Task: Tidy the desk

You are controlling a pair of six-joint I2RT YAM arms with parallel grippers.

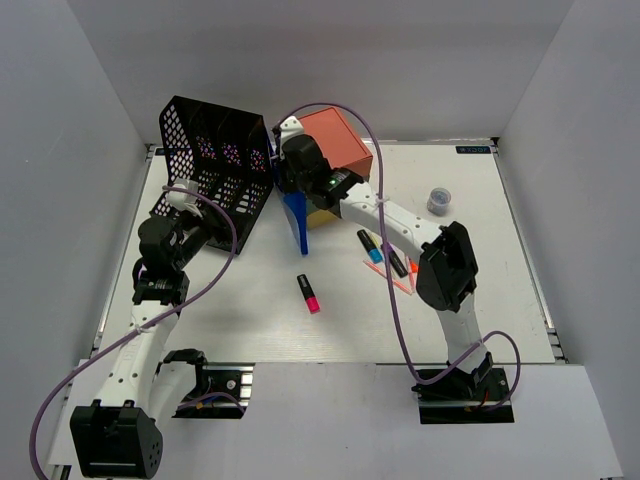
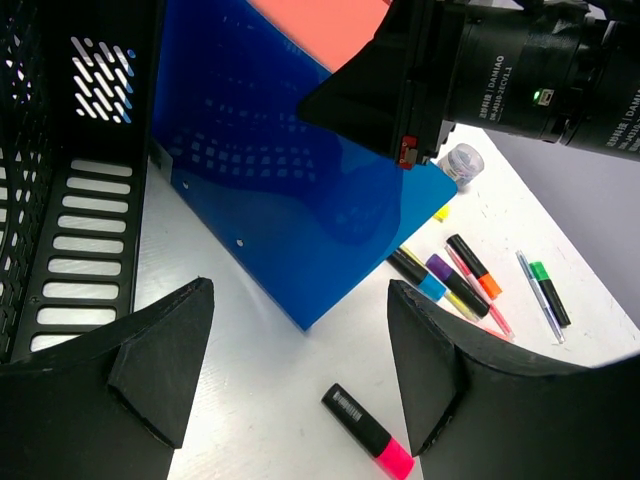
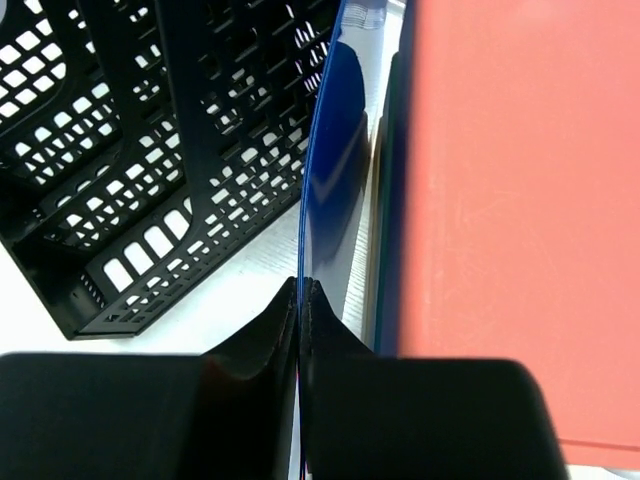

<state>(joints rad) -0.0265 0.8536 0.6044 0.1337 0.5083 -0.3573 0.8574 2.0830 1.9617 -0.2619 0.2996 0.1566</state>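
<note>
Now the right gripper point(image 3: 301, 300) is pinched tight on the edge of a thin, glossy blue plastic folder point(image 3: 335, 170). The folder stands on edge between the black perforated rack point(image 3: 150, 150) and the smooth coral-topped box point(image 3: 500, 200), while the left gripper point(image 2: 298, 335) hangs near the rack, jaws spread and holding nothing. By my judgement little is done: the folder is not yet in a rack slot, and on the flat white desk point(image 1: 260, 320) spread before both arms a pink-tipped marker point(image 1: 308, 293), a loose cluster of pens point(image 1: 385, 255) and a small round pot point(image 1: 438, 200) lie scattered
</note>
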